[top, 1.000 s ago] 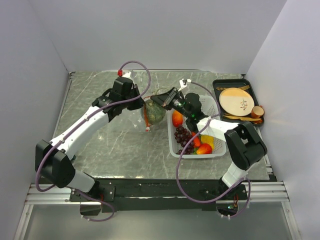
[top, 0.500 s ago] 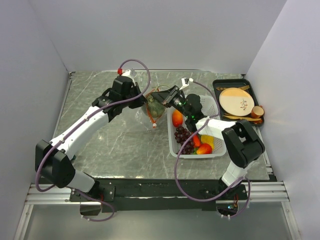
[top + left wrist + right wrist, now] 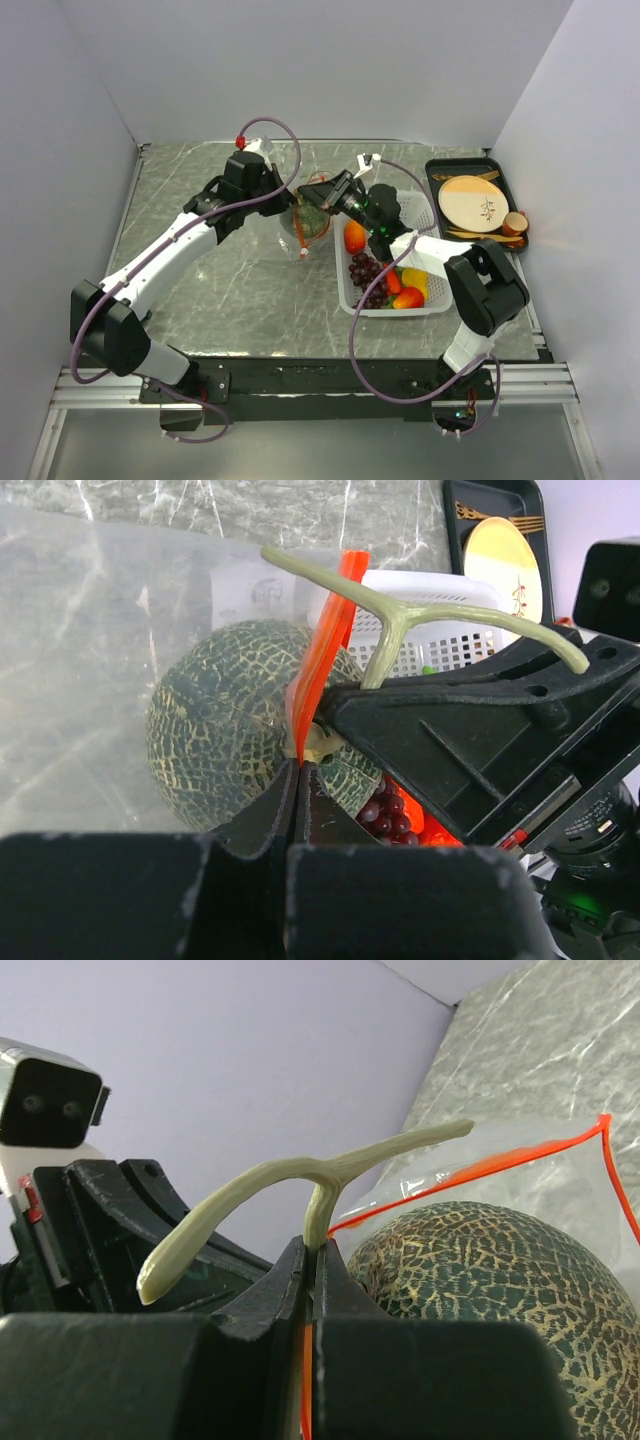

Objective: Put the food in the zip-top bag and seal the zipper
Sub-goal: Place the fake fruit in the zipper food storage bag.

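The dark green netted melon hangs at the mouth of the clear zip-top bag, its body seen through the plastic. My right gripper is shut on the melon's pale T-shaped stem. My left gripper is shut on the orange-red zipper, holding the bag up against the melon. In the top view both grippers meet over the table's middle, left gripper and right gripper, with the melon between them. Purple grapes, an orange-red tomato and red and yellow pieces lie in the basket.
The white perforated basket stands right of the bag, close under the right arm. A black tray with a tan wooden disc and a small brown cup sits at the back right. White walls enclose the marbled table.
The right gripper has held the melon almost still, against the bag's mouth. The bag still hangs round it, its zipper end below the melon.
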Motion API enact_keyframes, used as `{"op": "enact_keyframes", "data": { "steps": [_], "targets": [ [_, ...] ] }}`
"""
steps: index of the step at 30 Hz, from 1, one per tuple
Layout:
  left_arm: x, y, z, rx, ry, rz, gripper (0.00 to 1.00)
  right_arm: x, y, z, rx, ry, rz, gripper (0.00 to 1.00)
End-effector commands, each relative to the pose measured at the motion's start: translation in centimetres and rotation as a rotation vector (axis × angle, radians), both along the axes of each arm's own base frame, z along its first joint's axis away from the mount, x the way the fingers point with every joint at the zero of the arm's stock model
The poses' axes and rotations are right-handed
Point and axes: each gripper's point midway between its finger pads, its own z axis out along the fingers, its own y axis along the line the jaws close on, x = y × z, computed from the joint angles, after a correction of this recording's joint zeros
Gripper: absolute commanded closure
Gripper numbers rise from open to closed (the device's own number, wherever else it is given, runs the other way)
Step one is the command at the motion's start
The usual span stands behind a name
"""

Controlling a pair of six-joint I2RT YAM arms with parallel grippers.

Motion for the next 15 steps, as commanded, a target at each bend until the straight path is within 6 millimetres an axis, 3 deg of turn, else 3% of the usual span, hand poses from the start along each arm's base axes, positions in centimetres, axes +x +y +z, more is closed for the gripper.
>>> {"op": "enact_keyframes", "data": {
  "steps": [1,10,12,15],
  "targets": [
    [0.0,-0.3,3.3,-0.054,-0.086,-0.004,0.99,0.1,0.4,1.5,-0.036,-0.043,0.001,1.00],
    [-0.3,-0.4,5.3,-0.086,-0.126,-0.018,0.99,0.7,1.4,-1.3,-0.084,0.067,0.028,1.00],
    [-0.3,-0.3,5.7,-0.098,-0.143,-0.010,0.99,0.5,1.1,-0.8,-0.065,0.065,0.009,1.00],
    [-0.2,0.1,4.7,-0.076,-0.121,0.010,0.99,0.0,0.5,1.4,-0.023,-0.006,-0.016,1.00]
  ]
}}
